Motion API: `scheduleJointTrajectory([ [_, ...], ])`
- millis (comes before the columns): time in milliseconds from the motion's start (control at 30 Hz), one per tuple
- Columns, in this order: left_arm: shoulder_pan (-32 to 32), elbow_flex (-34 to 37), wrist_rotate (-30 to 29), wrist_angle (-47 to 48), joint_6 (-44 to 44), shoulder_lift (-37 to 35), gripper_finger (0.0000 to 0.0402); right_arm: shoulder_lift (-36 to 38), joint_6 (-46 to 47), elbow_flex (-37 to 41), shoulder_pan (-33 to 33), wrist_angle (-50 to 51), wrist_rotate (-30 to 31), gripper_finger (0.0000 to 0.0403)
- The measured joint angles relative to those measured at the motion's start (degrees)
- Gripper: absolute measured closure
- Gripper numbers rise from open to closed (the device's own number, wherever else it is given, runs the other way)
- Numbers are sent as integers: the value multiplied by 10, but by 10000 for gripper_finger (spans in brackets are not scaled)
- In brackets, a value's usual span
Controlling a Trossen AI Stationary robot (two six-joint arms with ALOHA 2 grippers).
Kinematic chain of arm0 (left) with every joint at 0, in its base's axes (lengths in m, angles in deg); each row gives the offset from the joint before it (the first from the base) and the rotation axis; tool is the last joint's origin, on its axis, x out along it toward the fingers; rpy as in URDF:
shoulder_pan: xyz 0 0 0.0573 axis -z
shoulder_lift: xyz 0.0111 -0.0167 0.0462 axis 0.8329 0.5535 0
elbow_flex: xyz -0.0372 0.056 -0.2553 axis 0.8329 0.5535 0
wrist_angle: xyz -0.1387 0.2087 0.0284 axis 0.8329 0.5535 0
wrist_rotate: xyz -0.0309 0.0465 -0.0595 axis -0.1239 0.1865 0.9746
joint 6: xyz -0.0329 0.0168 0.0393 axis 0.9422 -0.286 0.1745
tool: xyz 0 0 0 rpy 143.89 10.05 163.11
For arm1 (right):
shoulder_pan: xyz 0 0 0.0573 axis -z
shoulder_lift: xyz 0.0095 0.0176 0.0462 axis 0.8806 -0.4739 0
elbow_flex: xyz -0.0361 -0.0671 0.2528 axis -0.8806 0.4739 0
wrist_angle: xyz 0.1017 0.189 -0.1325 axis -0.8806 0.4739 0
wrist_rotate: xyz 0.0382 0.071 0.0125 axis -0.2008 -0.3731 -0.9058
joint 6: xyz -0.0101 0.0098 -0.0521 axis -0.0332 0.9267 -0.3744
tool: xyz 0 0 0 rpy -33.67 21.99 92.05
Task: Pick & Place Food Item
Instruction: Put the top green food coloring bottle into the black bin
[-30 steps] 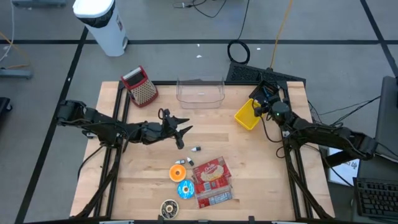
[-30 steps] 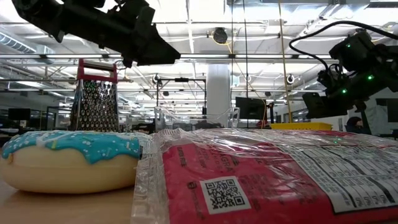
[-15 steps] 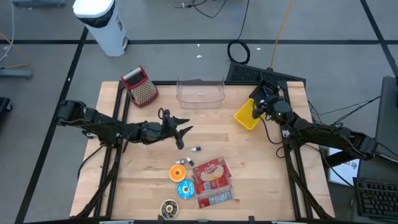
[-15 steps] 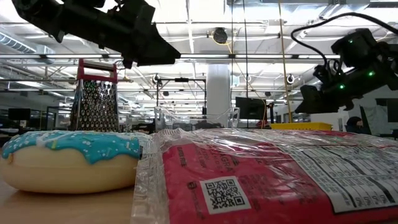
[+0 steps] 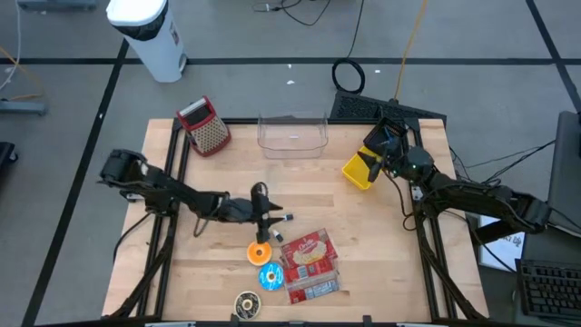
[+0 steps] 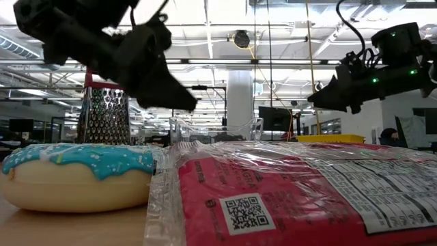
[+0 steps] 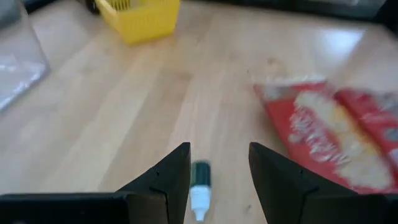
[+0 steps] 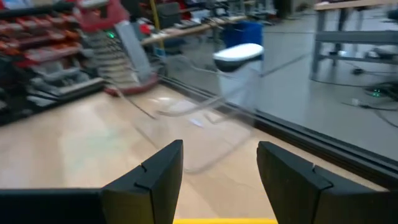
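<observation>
Left tool open over small bottle, mid-table.

You've got one camera straight overhead, one at tabletop height jammed against the red packet, plus two wrist cams; the packet shows overhead too.
</observation>
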Motion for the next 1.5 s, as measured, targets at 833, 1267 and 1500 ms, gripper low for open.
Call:
scheduleJointTrajectory([
  [833,-5,-56,-27,53,-11,143,240,0,-49,0,-54,-16,-1,214],
  [1267,-7,-56,2,42,-54,144,241,0,-48,0,-54,-12,-2,216],
  [1500,-6,-56,32,40,-49,144,241,0,-48,0,-54,-12,-3,220],
])
